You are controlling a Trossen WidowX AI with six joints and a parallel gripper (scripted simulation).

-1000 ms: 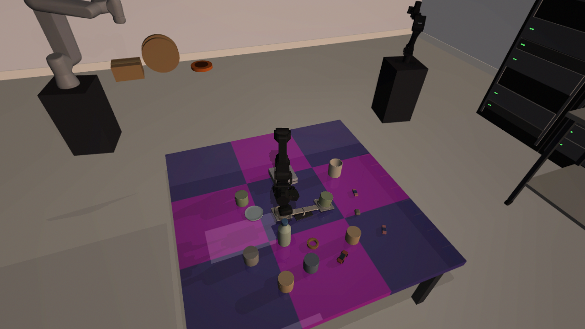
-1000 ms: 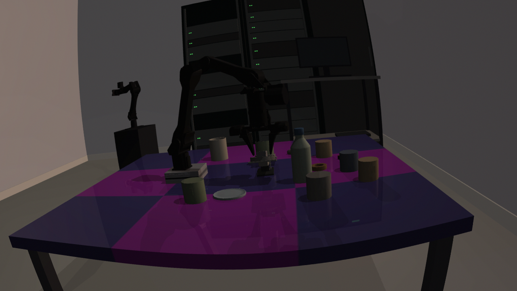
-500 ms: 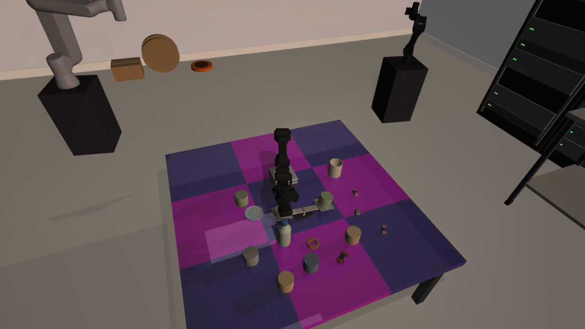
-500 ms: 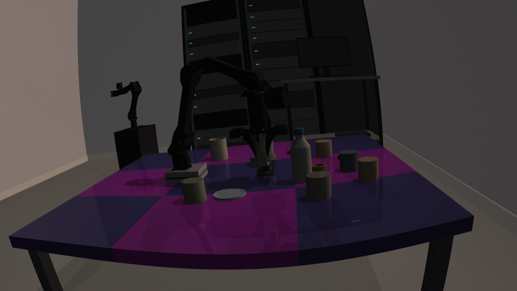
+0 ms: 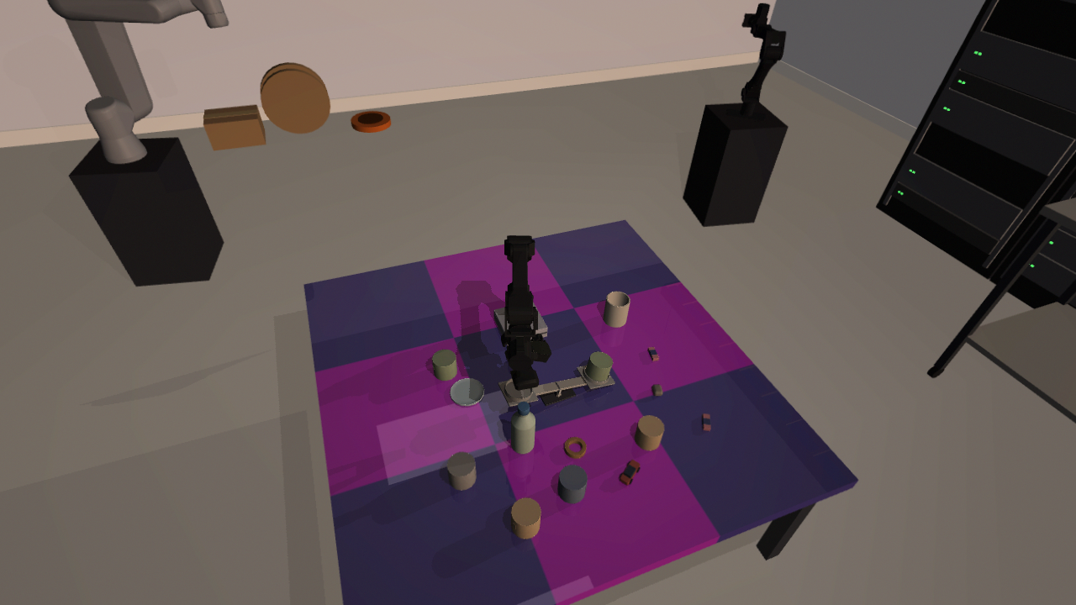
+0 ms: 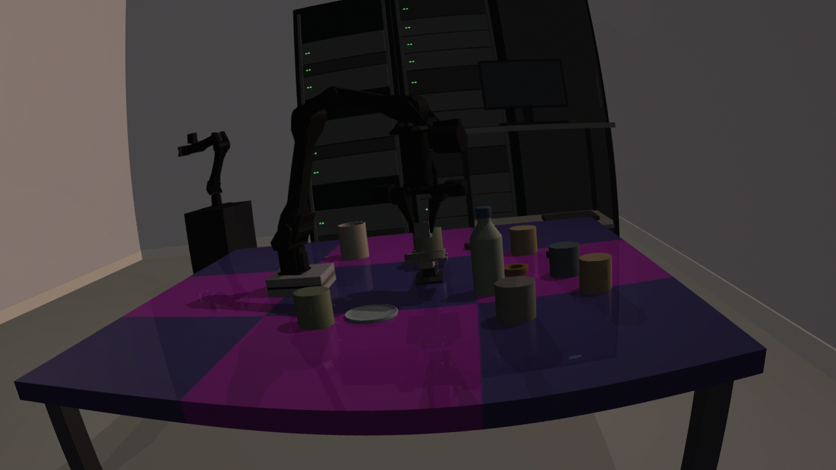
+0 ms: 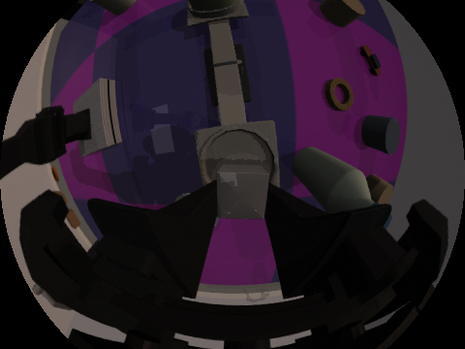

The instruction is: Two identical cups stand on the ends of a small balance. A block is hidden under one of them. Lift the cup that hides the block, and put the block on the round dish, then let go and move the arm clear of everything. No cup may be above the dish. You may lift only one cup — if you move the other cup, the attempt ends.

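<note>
My gripper (image 6: 422, 226) (image 7: 240, 186) is shut on the grey block (image 6: 421, 232) (image 7: 242, 194), holding it just above the open near pan of the balance (image 5: 573, 383) (image 6: 429, 277) (image 7: 230, 99). One green cup (image 5: 599, 367) (image 6: 435, 237) (image 7: 213, 7) stands upside down on the balance's far pan. The other green cup (image 5: 445, 366) (image 6: 313, 308) stands on the table beside the round dish (image 5: 466, 391) (image 6: 371, 313), off the balance. The dish has nothing on it. In the top view the arm hides the fingertips and block.
A bottle (image 5: 523, 432) (image 6: 486, 262) (image 7: 329, 179) stands close to the near pan. A ring (image 5: 575, 447) (image 7: 330, 94), a dark cup (image 5: 572, 483) (image 6: 563, 260), brown cylinders and a toy car (image 5: 630, 472) lie beyond it. A tall beige cup (image 5: 616, 309) (image 6: 353, 240) stands behind the far pan.
</note>
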